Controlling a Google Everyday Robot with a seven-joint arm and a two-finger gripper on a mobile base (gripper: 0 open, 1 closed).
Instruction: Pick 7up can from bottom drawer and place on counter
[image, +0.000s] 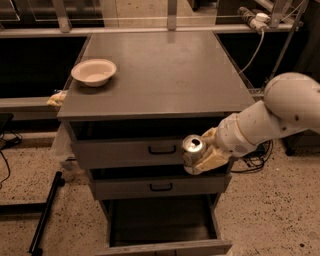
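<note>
**Desk end:** Where is the gripper against the drawer cabinet?

**Me:** I have the gripper out in front of the cabinet's right half, level with the top drawer's black handle and just to its right. The white arm reaches in from the cabinet's right side.

**Desk end:** And the fingers?

**Me:** The cream fingers are wrapped round the 7up can from below and from the right. I see its shiny pull-tab top turned up toward my camera.

**Desk end:** So where does the can sit?

**Me:** It is in the air in front of the cabinet's upper drawer face, below the front edge of the desk and touching neither. It is well above the bottom drawer, which stands pulled out at the cabinet's foot with a dark interior.

**Desk end:** Anything on top?

**Me:** A cream bowl near the cabinet's left edge, well apart from the can. The middle drawer sits slightly out.
</note>
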